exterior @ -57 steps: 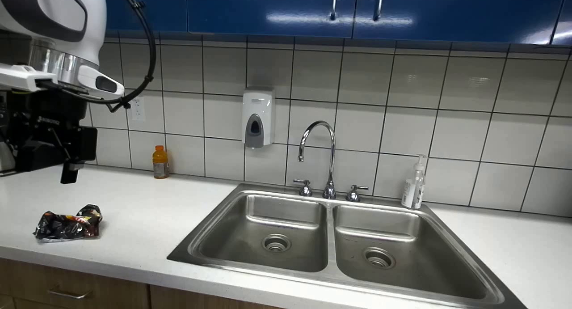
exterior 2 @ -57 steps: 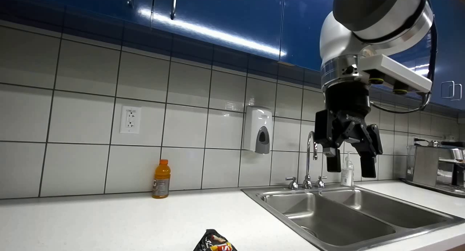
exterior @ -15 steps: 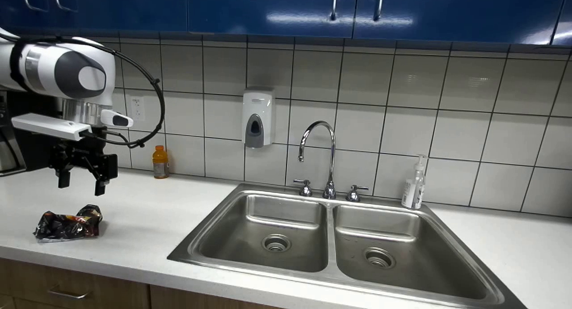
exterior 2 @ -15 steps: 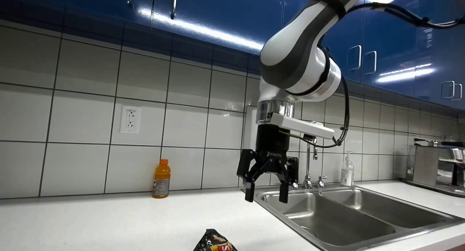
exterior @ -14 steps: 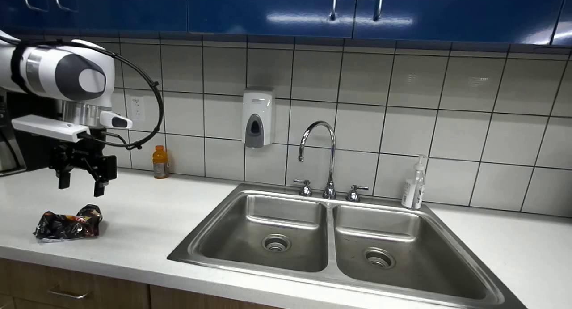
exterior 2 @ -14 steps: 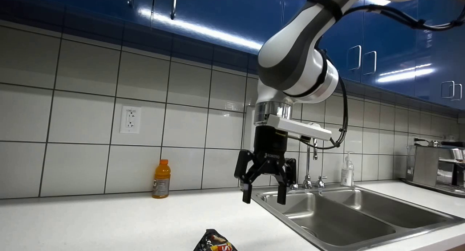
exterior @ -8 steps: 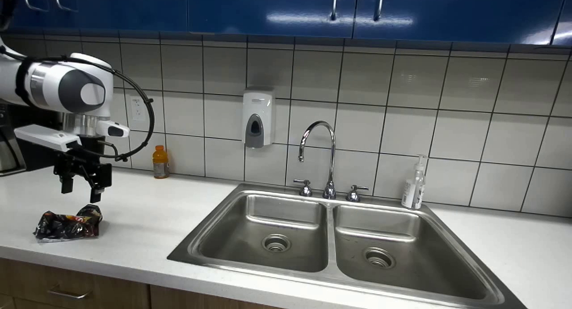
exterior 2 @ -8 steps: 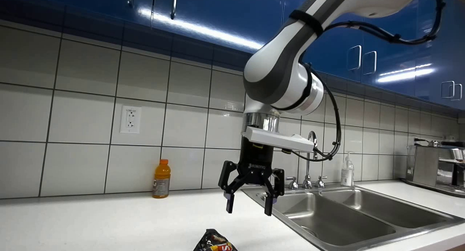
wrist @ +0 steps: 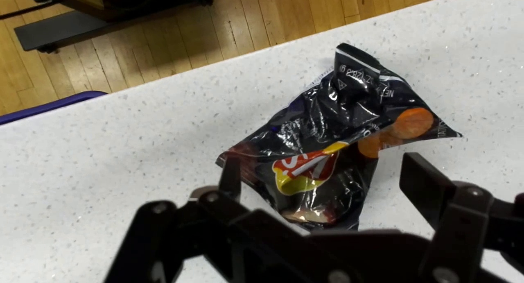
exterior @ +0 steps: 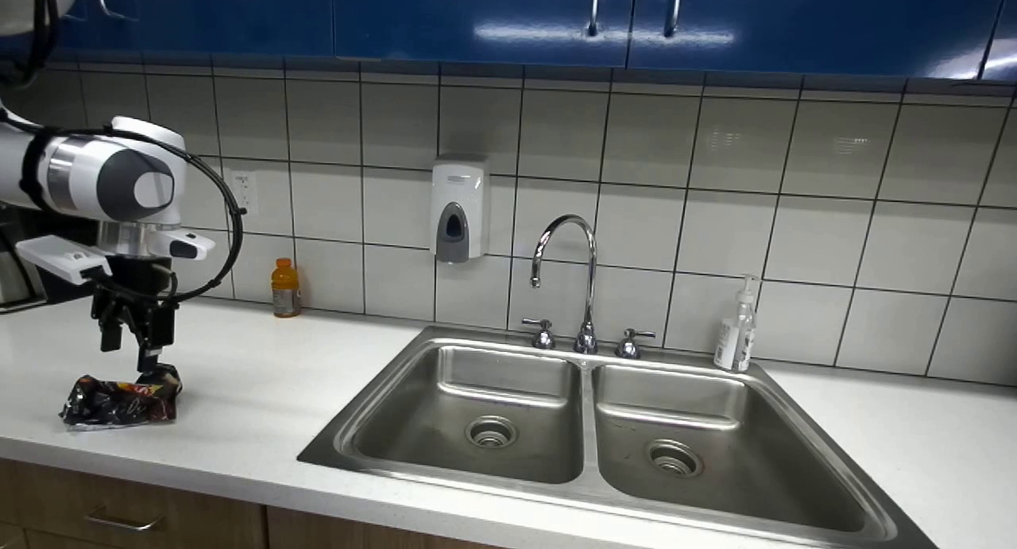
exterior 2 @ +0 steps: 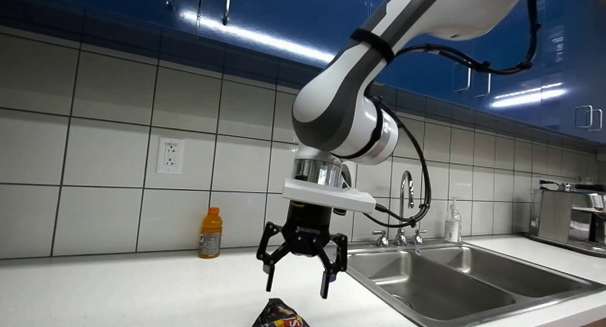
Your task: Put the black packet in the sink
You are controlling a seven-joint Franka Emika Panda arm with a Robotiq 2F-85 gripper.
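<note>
The black packet (exterior: 119, 404) lies crumpled on the white counter, close to its front edge. Its red and yellow print shows in the wrist view, where the packet (wrist: 323, 123) stretches from between the fingers to beyond them. In an exterior view only the top of the packet (exterior 2: 279, 315) is in frame. My gripper (exterior 2: 297, 292) hangs pointing down above the counter with its fingers wide apart and nothing held. In the wrist view the left finger (wrist: 231, 178) overlaps the packet's corner. The steel double-basin sink (exterior: 588, 422) is set in the counter to the right of the packet.
An orange bottle (exterior: 286, 288) stands against the tiled wall. A curved faucet (exterior: 589, 287) and a pump bottle (exterior: 735, 330) are at the sink's back. A soap dispenser (exterior: 459, 207) hangs on the wall, under blue cupboards (exterior: 477, 17).
My gripper has come down and closer to the packet, and the wrist has turned somewhat. Its fingers have stayed apart. The packet has not moved.
</note>
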